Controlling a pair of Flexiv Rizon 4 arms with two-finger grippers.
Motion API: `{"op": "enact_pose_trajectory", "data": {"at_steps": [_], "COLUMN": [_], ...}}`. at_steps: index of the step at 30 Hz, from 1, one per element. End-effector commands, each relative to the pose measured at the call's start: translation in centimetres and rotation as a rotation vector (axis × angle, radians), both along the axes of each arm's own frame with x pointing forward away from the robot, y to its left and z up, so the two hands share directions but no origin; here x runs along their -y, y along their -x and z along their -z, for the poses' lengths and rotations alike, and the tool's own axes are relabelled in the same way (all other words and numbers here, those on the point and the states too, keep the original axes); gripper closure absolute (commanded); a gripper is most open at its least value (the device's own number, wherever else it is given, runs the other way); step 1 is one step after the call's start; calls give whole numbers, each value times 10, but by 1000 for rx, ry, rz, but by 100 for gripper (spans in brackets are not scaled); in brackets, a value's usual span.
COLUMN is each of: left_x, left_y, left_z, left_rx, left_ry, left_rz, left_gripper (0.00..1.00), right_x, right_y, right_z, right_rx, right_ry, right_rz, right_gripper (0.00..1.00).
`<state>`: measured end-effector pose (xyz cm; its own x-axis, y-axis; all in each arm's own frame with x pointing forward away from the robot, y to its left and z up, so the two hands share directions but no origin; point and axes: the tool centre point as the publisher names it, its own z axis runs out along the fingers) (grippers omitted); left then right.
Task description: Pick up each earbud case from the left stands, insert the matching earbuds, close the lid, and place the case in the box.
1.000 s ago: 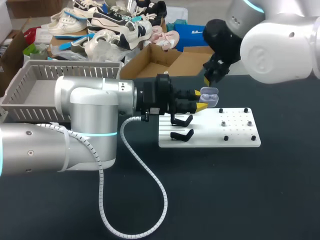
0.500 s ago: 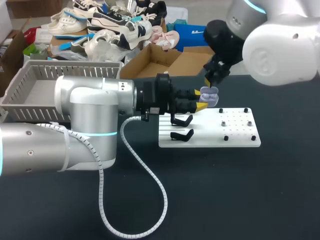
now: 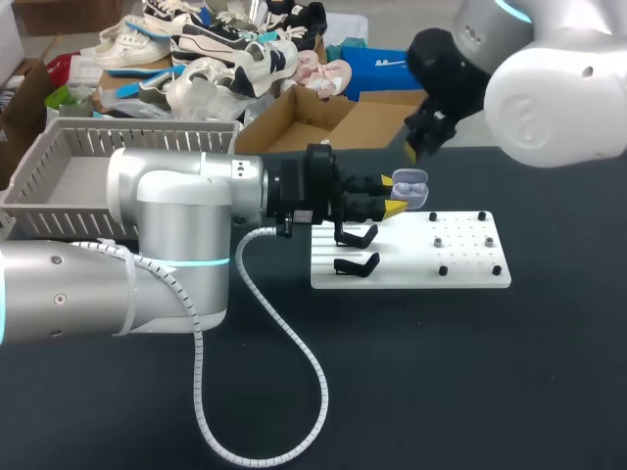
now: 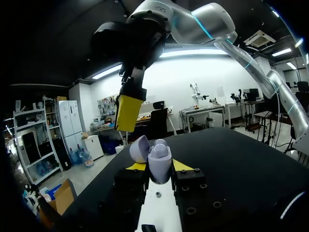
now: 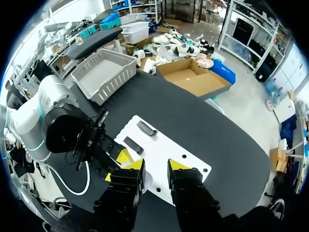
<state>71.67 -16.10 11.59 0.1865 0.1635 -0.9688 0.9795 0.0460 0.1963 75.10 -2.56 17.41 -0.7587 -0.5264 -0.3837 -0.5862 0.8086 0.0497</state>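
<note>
At the far left of the dark tabletop [image 3: 470, 392] stands a grey slatted basket [image 3: 137, 132], with an open cardboard box [image 3: 279, 117] to its right, just past the far edge. Our left arm [image 3: 176, 245] comes in from the left and lies low across the tabletop, a white coiled cable [image 3: 284, 343] looping from it towards the near side. Our left claw [image 4: 158, 167] is clamped on a lavender earbud case [image 3: 411, 188], one yellow tip pressing on each side. The case is held above a white board [image 3: 460, 264], and its lid [image 4: 140, 148] is tipped open. On the left part of the board, two black stands [image 3: 356, 236] sit one behind the other, just under that claw. Our right claw [image 5: 156, 165] hangs above and slightly beyond the case, apart from it, its fingers spread with nothing between them.
</note>
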Motion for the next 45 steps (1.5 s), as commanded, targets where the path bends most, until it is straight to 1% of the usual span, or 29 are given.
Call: {"op": "enact_pose_trajectory", "data": {"at_steps": [1, 7, 11, 18, 20, 29, 45], "left_x": [0, 0, 0, 0, 0, 0, 0], "left_y": [1, 1, 1, 1, 1, 1, 1], "left_z": [0, 0, 0, 0, 0, 0, 0], "left_rx": [2, 2, 2, 2, 2, 2, 2], "left_ry": [0, 0, 0, 0, 0, 0, 0], "left_rz": [-7, -7, -7, -7, -7, -7, -7], "left_gripper": [100, 100, 100, 100, 100, 100, 100], "right_x": [-4, -8, -12, -9, -9, -7, -2], "right_y": [-13, -17, -15, -12, -10, -4, 7], "right_z": [6, 10, 14, 18, 19, 17, 15], "right_rx": [-21, -32, -40, -55, -58, -59, -55], "right_ry": [-7, -17, -15, -6, -6, -2, 0], "right_rz": [-10, -25, -32, -22, -19, -8, 15], "right_gripper": [73, 73, 73, 73, 72, 73, 72]}}
